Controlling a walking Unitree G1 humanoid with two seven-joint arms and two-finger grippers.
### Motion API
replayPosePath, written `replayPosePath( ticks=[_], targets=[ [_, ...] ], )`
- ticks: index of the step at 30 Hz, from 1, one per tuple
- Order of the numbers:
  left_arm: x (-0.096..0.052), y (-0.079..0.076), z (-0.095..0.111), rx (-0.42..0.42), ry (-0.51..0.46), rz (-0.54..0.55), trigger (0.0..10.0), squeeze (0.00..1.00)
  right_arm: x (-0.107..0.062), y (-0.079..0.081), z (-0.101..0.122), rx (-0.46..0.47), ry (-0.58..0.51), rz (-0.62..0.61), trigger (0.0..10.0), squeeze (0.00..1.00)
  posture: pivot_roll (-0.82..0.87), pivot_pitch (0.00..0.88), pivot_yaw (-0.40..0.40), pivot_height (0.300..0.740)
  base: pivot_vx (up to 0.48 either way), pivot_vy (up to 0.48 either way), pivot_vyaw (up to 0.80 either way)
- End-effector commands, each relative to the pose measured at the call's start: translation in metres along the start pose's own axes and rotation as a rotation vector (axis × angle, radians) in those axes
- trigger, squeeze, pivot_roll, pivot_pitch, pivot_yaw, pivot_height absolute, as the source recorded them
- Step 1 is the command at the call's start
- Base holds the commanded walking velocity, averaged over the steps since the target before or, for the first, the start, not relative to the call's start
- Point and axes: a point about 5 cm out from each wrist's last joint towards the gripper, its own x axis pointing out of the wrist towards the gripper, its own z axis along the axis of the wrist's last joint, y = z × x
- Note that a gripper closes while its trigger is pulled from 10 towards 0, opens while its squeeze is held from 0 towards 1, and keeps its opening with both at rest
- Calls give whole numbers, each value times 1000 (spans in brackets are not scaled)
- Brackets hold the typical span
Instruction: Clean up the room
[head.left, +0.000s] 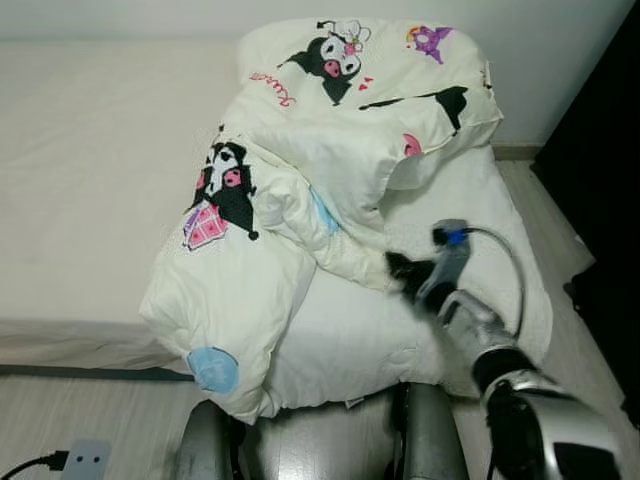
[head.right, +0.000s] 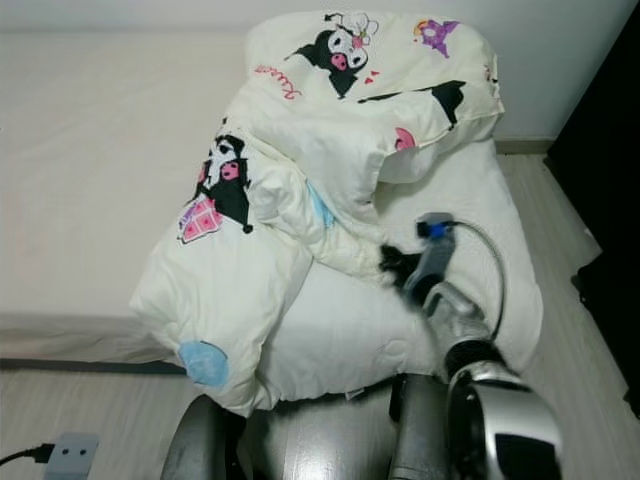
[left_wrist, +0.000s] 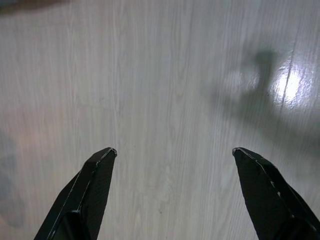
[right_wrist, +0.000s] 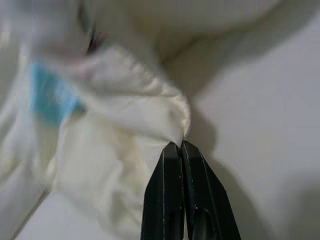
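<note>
Right gripper (right_wrist: 181, 145), fingers pressed together, pinched a fold at the edge of the crumpled cartoon-print duvet (head.left: 300, 190) heaped on the mattress (head.left: 90, 170). Left gripper (left_wrist: 174, 152) hung spread above the floor (left_wrist: 165, 75).

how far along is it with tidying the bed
Early on. Nothing looks finished: the cartoon-print duvet lies bunched in a heap across the mattress, one end hanging over the foot. In hand: the right gripper is shut on a fold of the duvet's edge, near the middle of the heap. The left gripper hangs open over the wood floor. Left to do: spreading and straightening the duvet.
</note>
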Motion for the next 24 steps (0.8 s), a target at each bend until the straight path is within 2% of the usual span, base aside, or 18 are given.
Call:
replayPosePath(
  ticks=[1,3,4,5,6,9,10,11,12,13,15,16,18,20,23,24],
  targets=[
    [-4,-5,-13,-3,57,-9,10000,0,-2,-5,4,-43,-16,-31,0,0,10,242,16,485,0,0,0],
    [-4,-5,-13,-3,57,-9,10000,0,-2,-5,4,-43,-16,-31,0,0,10,242,16,485,0,0,0],
    [-3,-10,-8,-1,52,-20,10000,0,-8,-21,38,-119,-112,-106,0,0,-32,221,18,485,0,0,0],
    [-1,-15,-3,4,48,-31,10000,0,-20,-35,72,-195,-192,-186,0,0,-57,208,16,485,0,0,0],
    [0,-21,3,10,45,-46,10000,0,-45,-47,116,-281,-286,-281,0,0,-86,196,14,485,0,0,0],
    [1,-22,4,11,45,-47,10000,0,-50,-47,122,-293,-291,-292,0,0,-86,196,14,485,0,0,0],
    [2,-24,9,14,43,-53,10000,0,-78,-54,153,-323,-293,-364,0,0,-133,169,9,485,0,0,0],
    [2,-24,9,14,43,-53,10000,0,-78,-54,153,-323,-293,-364,0,0,-133,169,9,485,0,0,0],
    [3,-25,11,16,43,-56,10000,0,-90,-56,164,-334,-292,-397,0,0,-133,169,9,485,0,0,0],
    [3,-25,11,16,43,-56,10000,0,-90,-56,164,-334,-292,-397,0,0,-133,169,9,485,0,0,0],
    [4,-28,16,16,38,-62,10000,0,-115,-59,191,-295,-283,-438,0,0,-174,148,-6,485,0,0,0],
    [4,-28,16,16,38,-62,10000,0,-115,-59,191,-295,-283,-438,0,0,-174,148,-6,485,0,0,0],
    [5,-31,21,15,33,-67,10000,0,-138,-60,214,-292,-282,-466,0,0,-200,133,-13,485,0,0,0],
    [5,-34,23,12,33,-72,10000,0,-150,-67,214,-304,-249,-482,0,0,-226,124,-16,485,0,0,0],
    [5,-35,23,10,35,-75,10000,0,-152,-73,205,-310,-217,-491,0,0,-228,122,-15,485,0,0,0],
    [4,-38,22,11,38,-81,10000,0,-150,-80,192,-297,-194,-486,4941,0,-230,123,-11,485,0,0,0]
  ],
)
